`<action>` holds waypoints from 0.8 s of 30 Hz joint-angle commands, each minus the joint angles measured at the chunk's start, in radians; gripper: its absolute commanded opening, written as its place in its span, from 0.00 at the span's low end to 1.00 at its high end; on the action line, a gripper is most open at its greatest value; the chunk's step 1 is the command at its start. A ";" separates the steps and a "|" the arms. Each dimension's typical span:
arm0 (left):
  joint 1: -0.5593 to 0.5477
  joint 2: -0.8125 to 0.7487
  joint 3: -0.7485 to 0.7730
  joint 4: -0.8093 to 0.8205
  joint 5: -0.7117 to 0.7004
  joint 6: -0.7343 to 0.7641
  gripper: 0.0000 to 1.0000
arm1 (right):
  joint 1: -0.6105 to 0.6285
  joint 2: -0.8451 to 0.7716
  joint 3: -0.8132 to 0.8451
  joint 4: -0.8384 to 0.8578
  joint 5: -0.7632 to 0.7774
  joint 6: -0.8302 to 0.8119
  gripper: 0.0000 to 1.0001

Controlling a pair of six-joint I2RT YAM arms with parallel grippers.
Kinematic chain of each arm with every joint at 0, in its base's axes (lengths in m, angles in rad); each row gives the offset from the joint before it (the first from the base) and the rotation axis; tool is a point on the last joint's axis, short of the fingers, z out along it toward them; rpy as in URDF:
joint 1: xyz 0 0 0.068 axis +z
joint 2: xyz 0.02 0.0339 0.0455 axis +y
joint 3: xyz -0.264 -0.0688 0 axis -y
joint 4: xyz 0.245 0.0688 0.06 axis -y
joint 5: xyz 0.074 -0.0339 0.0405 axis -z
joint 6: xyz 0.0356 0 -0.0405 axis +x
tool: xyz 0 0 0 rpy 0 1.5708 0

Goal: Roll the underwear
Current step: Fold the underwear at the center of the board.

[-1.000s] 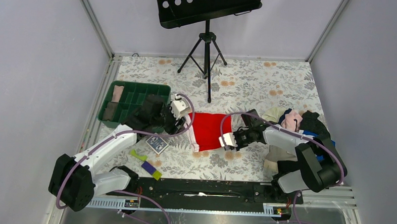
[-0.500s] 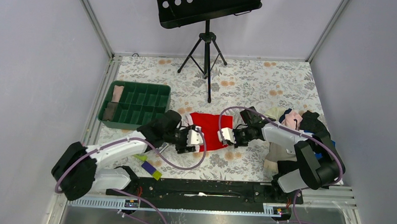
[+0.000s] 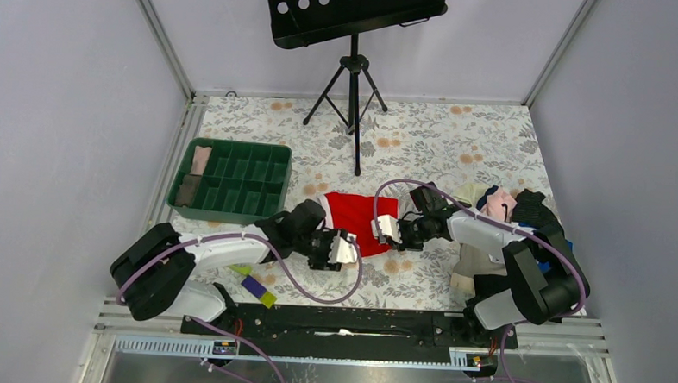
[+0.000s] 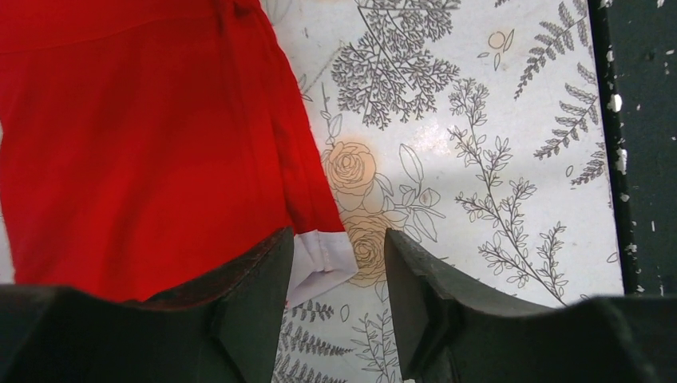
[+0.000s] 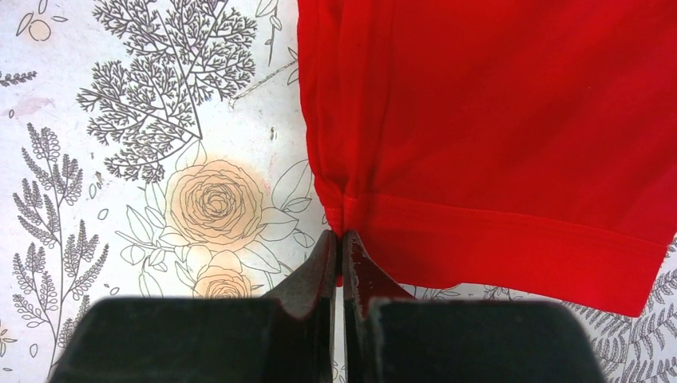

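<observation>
Lying flat just below the centre of the overhead frame, the bright red cloth underwear has both your arms on it. Your right gripper sits at its right edge. In the wrist view its black fingers are pinched together on the hem seam. Your left gripper is at the cloth's lower edge with its fingers about half apart. One finger is over red cloth and the other over bare table, with the white trim corner between them. You cannot tell whether they touch the cloth.

A purple cable from the right arm loops over the underwear's upper right corner. Left of centre is a green plastic compartment tray holding a pale roll and a dark roll in its left cells. Purple and yellow-green blocks lie at lower left, just beside the left arm. A heap of grey, pink, black and blue clothes sits at right, partly under the right arm. A black music stand on a tripod stands at upper centre, well apart from the underwear.

The table wears a white covering printed with grey ferns and tan roses. Plain grey walls close in three sides, and a black rail runs along the bottom.
</observation>
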 commanded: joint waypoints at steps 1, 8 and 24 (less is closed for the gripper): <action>-0.030 0.043 0.027 0.051 -0.061 0.013 0.52 | 0.006 -0.011 -0.017 -0.024 0.003 0.029 0.00; -0.054 0.074 0.033 0.052 -0.144 0.048 0.50 | 0.006 -0.012 -0.016 -0.023 -0.003 0.035 0.00; -0.031 0.053 0.043 0.020 -0.115 0.071 0.56 | 0.006 -0.034 -0.038 -0.004 -0.006 0.077 0.00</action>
